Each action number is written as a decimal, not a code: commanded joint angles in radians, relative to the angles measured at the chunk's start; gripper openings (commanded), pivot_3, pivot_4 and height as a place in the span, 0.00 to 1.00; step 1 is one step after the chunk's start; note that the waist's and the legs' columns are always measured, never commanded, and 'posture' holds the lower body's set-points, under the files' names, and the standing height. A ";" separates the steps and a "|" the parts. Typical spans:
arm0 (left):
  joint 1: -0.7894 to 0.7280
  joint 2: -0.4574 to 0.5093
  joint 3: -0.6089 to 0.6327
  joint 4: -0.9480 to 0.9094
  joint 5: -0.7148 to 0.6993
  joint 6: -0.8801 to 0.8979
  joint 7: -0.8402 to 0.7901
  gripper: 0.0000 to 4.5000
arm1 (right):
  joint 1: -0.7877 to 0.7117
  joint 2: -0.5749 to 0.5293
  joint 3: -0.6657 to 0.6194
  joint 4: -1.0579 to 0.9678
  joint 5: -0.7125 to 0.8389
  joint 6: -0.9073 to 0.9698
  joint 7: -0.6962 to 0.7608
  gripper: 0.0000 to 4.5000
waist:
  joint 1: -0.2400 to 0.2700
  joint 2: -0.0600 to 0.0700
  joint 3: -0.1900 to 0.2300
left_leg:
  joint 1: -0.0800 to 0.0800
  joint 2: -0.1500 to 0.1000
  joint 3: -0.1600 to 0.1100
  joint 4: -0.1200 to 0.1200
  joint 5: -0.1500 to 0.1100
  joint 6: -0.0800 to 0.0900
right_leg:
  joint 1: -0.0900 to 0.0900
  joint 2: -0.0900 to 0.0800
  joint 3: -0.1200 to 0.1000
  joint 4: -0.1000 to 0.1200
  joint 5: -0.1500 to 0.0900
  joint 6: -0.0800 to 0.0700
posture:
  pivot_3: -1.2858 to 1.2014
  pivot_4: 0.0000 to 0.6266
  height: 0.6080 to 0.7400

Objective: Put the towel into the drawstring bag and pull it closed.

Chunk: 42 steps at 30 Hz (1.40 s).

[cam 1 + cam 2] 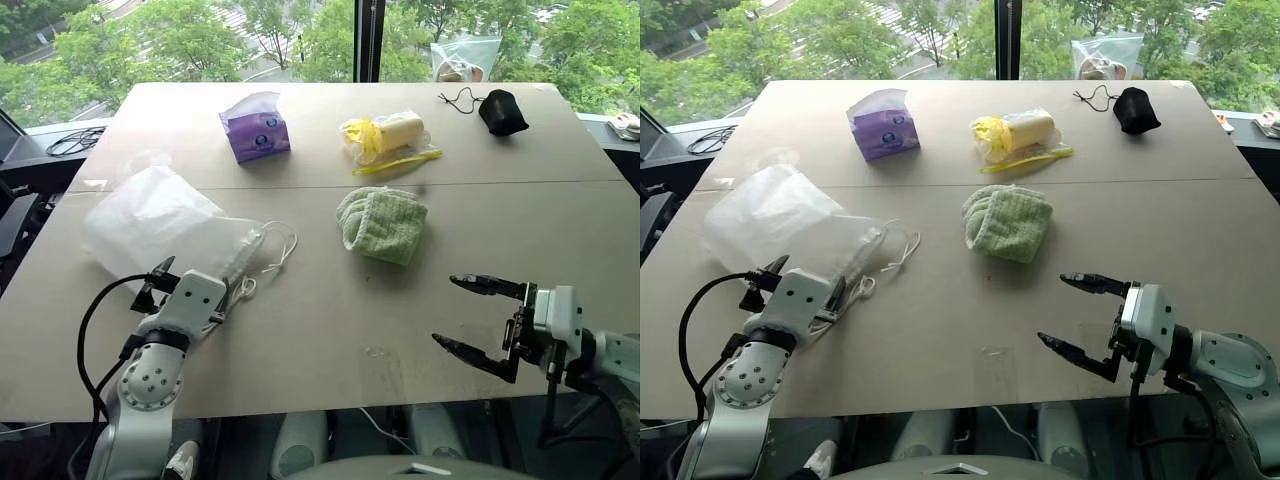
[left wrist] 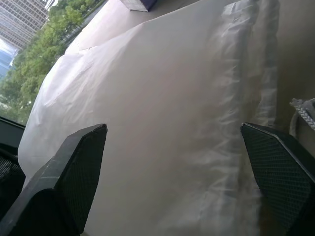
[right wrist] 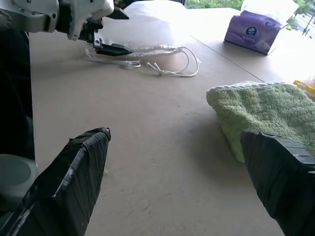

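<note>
Two open grippers, nothing in hand

Both grippers stood with fingers spread wide and empty. The left gripper [image 1: 190, 290] sat at the near edge of the drawstring bag [image 1: 160, 222], which lay flat on the left of the table [image 1: 330, 330], its cords [image 1: 272, 252] trailing right toward the towel [image 1: 382, 224]. The towel lay folded mid-table, far and left of the right gripper [image 1: 478, 320], with bare tabletop between. By this layout the right arm was nearer the towel, the left already at the bag.
</note>
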 commanded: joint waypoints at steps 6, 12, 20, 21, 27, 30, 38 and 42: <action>-0.037 0.000 -0.038 -0.004 0.019 -0.011 -0.033 0.99 | -0.008 -0.011 0.002 -0.049 0.017 0.004 -0.016 1.00 | 0.001 0.000 0.000 | 0.000 0.000 0.000 0.000 0.000 0.000 | 0.000 0.000 0.000 0.000 0.000 0.000 | 0.52 0.24 1.00; -0.040 0.005 -0.028 0.034 0.067 0.009 -0.013 0.99 | -0.019 -0.012 0.009 -0.052 0.020 0.011 -0.025 1.00 | 0.000 0.000 0.000 | 0.001 0.000 0.000 0.000 0.000 0.001 | 0.000 0.000 0.000 0.000 0.000 0.000 | 0.52 0.24 1.00; -0.094 0.000 -0.018 0.066 0.080 0.005 -0.002 0.88 | -0.058 -0.007 0.016 -0.040 0.024 0.036 -0.042 1.00 | 0.000 0.000 0.000 | 0.002 0.000 0.000 0.000 0.000 0.000 | 0.002 0.000 0.000 0.001 0.000 0.000 | 0.52 0.24 1.00; -0.098 0.001 -0.015 0.068 0.084 0.001 0.005 0.81 | -0.064 -0.006 0.017 -0.040 0.026 0.045 -0.049 1.00 | 0.000 0.000 0.000 | 0.002 0.000 0.000 0.000 0.000 0.000 | 0.002 0.000 0.000 0.001 0.000 0.000 | 0.52 0.24 1.00; -0.143 -0.011 0.039 0.079 0.048 0.005 0.024 0.15 | -0.124 0.001 0.059 -0.061 -0.042 0.168 -0.196 1.00 | 0.000 0.000 0.000 | 0.002 0.000 0.000 0.000 0.001 0.001 | 0.002 0.000 0.000 0.001 0.000 0.000 | 0.52 0.24 1.00; -0.197 -0.042 0.102 0.051 -0.043 0.099 -0.012 0.02 | -0.210 -0.065 0.097 -0.062 0.060 0.459 -0.251 1.00 | 0.000 -0.002 -0.001 | 0.002 0.000 0.000 0.000 0.001 0.001 | 0.002 -0.002 -0.001 0.001 0.002 -0.004 | 0.52 0.24 1.00; -0.417 -0.049 0.304 -0.100 -0.453 0.597 -0.214 0.02 | -0.607 0.179 0.176 0.287 -0.003 0.683 -0.497 1.00 | -0.003 -0.004 -0.001 | 0.002 0.000 0.000 0.001 0.001 0.001 | 0.001 0.003 -0.001 0.004 0.004 -0.006 | 0.52 0.24 1.00; -0.532 -0.025 0.384 -0.126 -0.600 0.829 -0.246 0.02 | -0.753 0.305 0.196 0.480 -0.028 0.787 -0.579 1.00 | -0.004 -0.004 -0.002 | 0.002 -0.001 0.001 0.001 0.001 0.001 | 0.001 0.007 -0.001 0.005 0.006 -0.002 | 0.52 0.24 1.00</action>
